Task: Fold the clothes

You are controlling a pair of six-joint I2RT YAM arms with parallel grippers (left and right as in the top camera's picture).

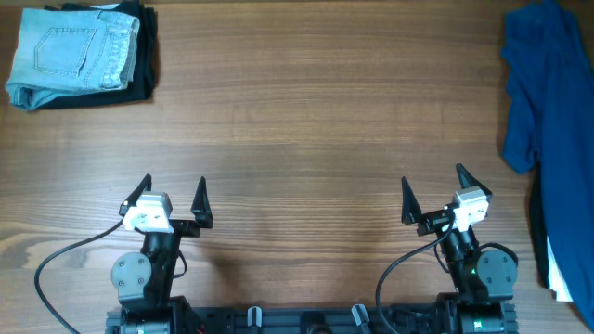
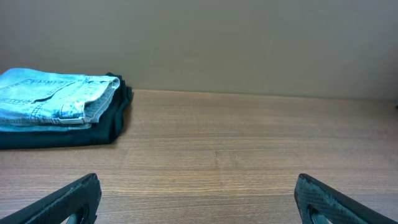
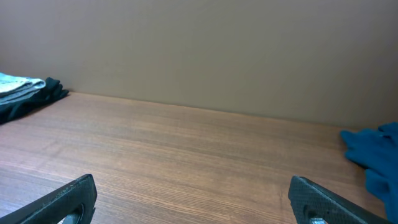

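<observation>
A crumpled blue garment (image 1: 555, 121) lies unfolded along the table's right edge; its edge shows at the right of the right wrist view (image 3: 376, 155). A folded stack of light blue jeans on a dark garment (image 1: 79, 51) sits at the far left corner, also seen in the left wrist view (image 2: 59, 106) and at the far left of the right wrist view (image 3: 25, 93). My left gripper (image 1: 170, 197) is open and empty near the front edge, left of centre. My right gripper (image 1: 436, 190) is open and empty near the front edge, left of the blue garment.
Bare wooden tabletop (image 1: 306, 130) stretches between the folded stack and the blue garment. A plain wall (image 2: 217, 37) rises behind the table's far edge. A white item (image 1: 560, 278) peeks out under the blue garment at the front right.
</observation>
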